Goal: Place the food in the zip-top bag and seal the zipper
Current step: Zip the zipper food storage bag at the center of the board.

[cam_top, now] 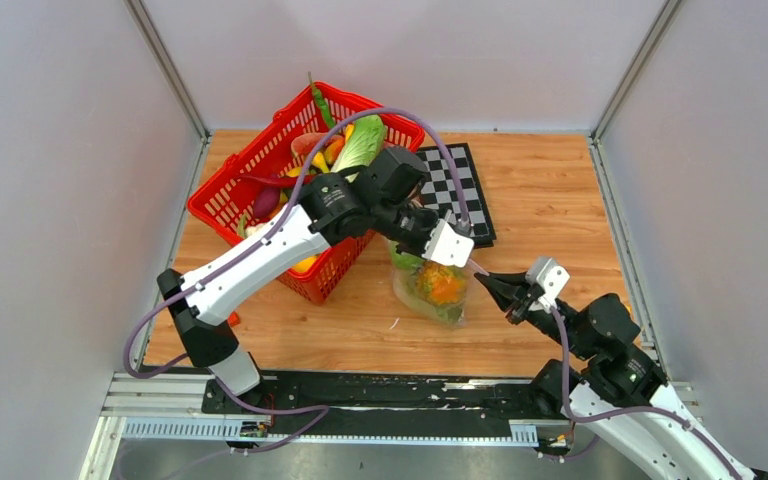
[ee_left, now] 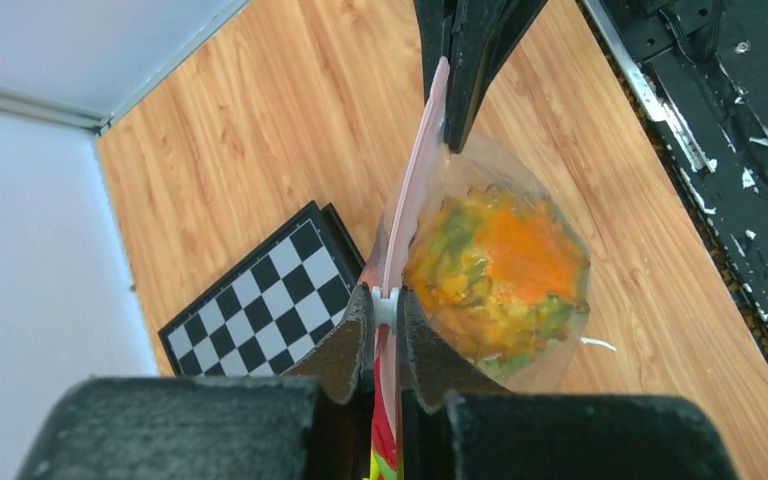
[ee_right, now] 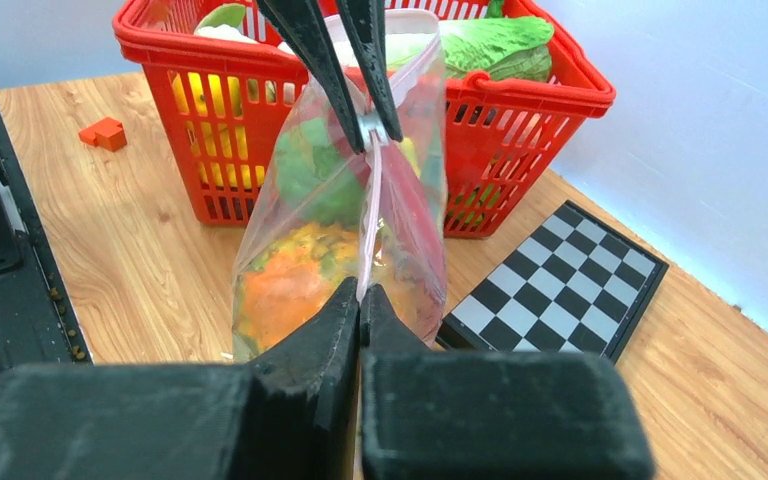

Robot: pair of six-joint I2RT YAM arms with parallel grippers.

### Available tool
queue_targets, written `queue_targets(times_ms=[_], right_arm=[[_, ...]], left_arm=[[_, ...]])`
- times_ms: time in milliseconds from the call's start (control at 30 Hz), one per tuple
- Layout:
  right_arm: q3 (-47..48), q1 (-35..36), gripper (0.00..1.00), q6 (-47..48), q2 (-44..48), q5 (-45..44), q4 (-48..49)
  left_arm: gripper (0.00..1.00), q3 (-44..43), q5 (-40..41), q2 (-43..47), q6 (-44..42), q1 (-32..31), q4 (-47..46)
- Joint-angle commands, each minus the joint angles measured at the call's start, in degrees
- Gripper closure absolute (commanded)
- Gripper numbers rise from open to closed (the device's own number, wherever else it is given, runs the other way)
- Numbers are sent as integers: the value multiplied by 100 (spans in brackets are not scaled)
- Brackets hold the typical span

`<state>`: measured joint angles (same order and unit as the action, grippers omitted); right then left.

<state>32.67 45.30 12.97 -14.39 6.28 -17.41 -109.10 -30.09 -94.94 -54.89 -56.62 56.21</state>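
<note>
The zip-top bag (cam_top: 430, 292) hangs above the table between both grippers, holding food (ee_left: 505, 265): an orange piece (ee_right: 280, 285) and green lettuce (ee_right: 310, 175). The pink zipper (ee_left: 415, 180) is stretched taut between the two grippers. My left gripper (ee_left: 387, 305) is shut on the zipper's white slider (ee_right: 372, 125). My right gripper (ee_right: 361, 296) is shut on the far end of the strip. From above, the left gripper (cam_top: 463, 258) and right gripper (cam_top: 492, 280) sit close together over the bag. More food (cam_top: 360, 145) lies in the red basket.
A red mesh basket (cam_top: 253, 145) stands at the back left, under the left arm. A black-and-white chessboard (cam_top: 465, 185) lies behind the bag. A small orange block (ee_right: 105, 132) lies on the wood by the basket. White walls enclose the table on three sides.
</note>
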Motion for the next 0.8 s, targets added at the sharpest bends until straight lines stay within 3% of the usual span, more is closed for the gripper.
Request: queue_targets(times_ms=[0, 133, 200, 267, 333, 433, 633, 767], right_arm=[[112, 12, 100, -130, 75, 15, 272], [265, 14, 99, -123, -156, 115, 311], [356, 13, 90, -160, -275, 84, 359], [443, 11, 77, -201, -357, -28, 416], [564, 12, 48, -231, -441, -108, 411], [787, 10, 34, -141, -573, -49, 286], [1352, 13, 21, 218, -1171, 406, -345], [1549, 15, 20, 444, -1459, 653, -529]], left_arm=[[100, 117, 221, 572, 318, 178, -494], [100, 401, 50, 813, 852, 178, -1065], [100, 487, 39, 890, 1093, 178, -1216], [100, 539, 76, 944, 1331, 178, -1262], [100, 632, 92, 1015, 1529, 178, -1345], [100, 820, 70, 1100, 1786, 178, -1486], [100, 899, -50, 1094, 2079, 178, -1595], [100, 844, -72, 1044, 2119, 178, -1567]])
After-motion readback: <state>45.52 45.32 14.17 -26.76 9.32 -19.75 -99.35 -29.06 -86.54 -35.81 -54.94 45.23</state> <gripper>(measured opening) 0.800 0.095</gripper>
